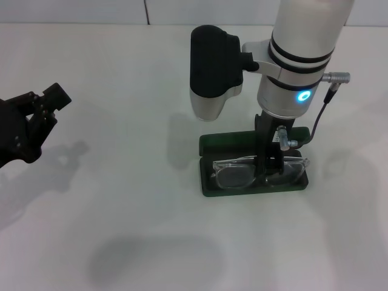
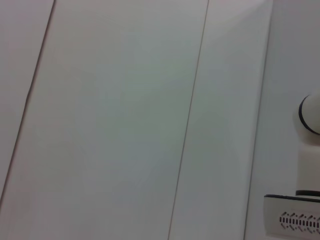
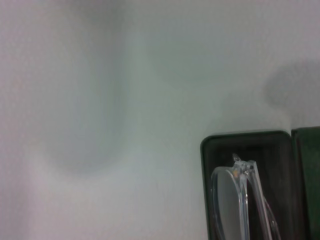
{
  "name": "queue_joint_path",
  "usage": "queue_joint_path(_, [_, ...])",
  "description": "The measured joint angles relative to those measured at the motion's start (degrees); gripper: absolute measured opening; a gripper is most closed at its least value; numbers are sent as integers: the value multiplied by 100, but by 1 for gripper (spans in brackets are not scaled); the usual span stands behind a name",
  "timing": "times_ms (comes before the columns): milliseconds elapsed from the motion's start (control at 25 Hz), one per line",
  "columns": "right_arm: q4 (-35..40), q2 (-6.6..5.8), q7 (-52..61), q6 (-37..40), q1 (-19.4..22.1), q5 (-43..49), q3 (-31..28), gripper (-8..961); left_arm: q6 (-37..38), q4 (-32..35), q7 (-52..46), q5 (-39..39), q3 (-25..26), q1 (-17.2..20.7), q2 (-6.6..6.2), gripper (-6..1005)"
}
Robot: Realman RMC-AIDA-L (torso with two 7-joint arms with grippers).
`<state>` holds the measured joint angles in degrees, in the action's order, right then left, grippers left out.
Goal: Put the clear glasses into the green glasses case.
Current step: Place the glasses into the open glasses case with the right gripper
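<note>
resting inside the green glasses case [image 1: 212, 144], the clear glasses [image 1: 235, 174], right gripper [image 1: 269, 165] seemingly touching.

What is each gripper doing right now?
Left gripper: nearly closed, holding nothing, parked at the table's left.
Right gripper: down at the clear glasses in the green glasses case; grip cannot be told.

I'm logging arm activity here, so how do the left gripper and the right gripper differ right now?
The right gripper reaches straight down at the clear glasses over the open green glasses case; the left gripper hangs far out at the table's left side, above bare surface. The right one is at work, the left idle. Both have dark fingers.
</note>
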<state>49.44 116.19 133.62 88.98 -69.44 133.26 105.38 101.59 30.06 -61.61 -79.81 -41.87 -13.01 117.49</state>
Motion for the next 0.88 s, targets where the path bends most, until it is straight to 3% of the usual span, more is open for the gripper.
queue_joint_path(280, [35,0,48,15,1,20,0,208,0,0,0,0,16,0,0,67])
queue_joint_path(880, [863,0,241,304,272,97,-70,210,26,24,0,37,30,10,-25,68])
